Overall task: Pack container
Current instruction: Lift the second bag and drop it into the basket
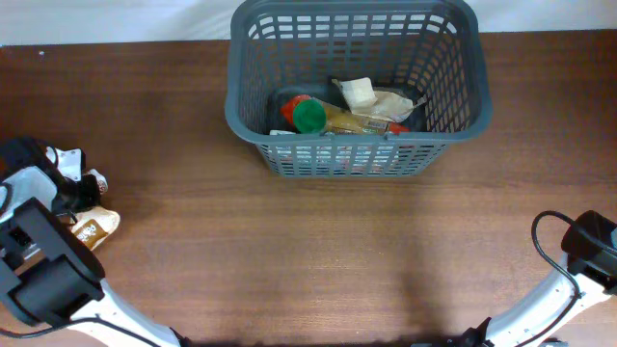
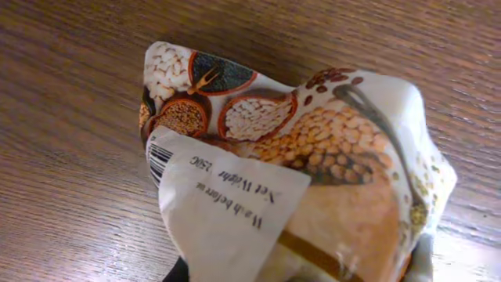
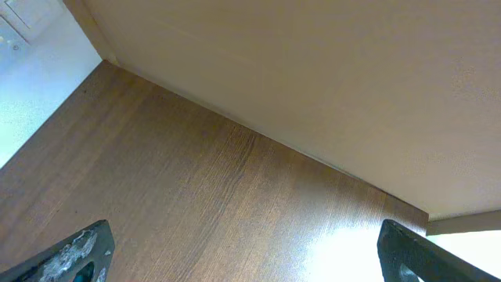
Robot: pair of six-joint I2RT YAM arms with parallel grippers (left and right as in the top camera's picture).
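Container: dark grey slotted basket [image 1: 235, 114] at the far middle of the worktop [image 1: 318, 251], its back rim past the far edge of the wood.
Container axis: the long side runs left to right across the overhead view; the open top faces straight up.
Container contents: a round green lid [image 1: 308, 116] beside something red, with pale and tan packets [image 1: 371, 96] to its right; all lie on the floor of the basket.
Left claw: at the near-left edge [image 1: 89, 204], well apart from the container, closed on a grain packet [image 2: 297, 157] that lies crumpled on the wood.
Grain packet: printed with bowls of grains and a white barcode label; its lower end is cut off in the wrist view.
Right claw: fingers spread wide [image 3: 243, 251], nothing between them, only bare wood and a pale wall ahead.
Hard to make out: the lower parts of the basket's contents, screened by its front lattice; the left claw's fingers, mostly hidden by the packet; the right claw in the overhead view, cut off at the near-right corner.
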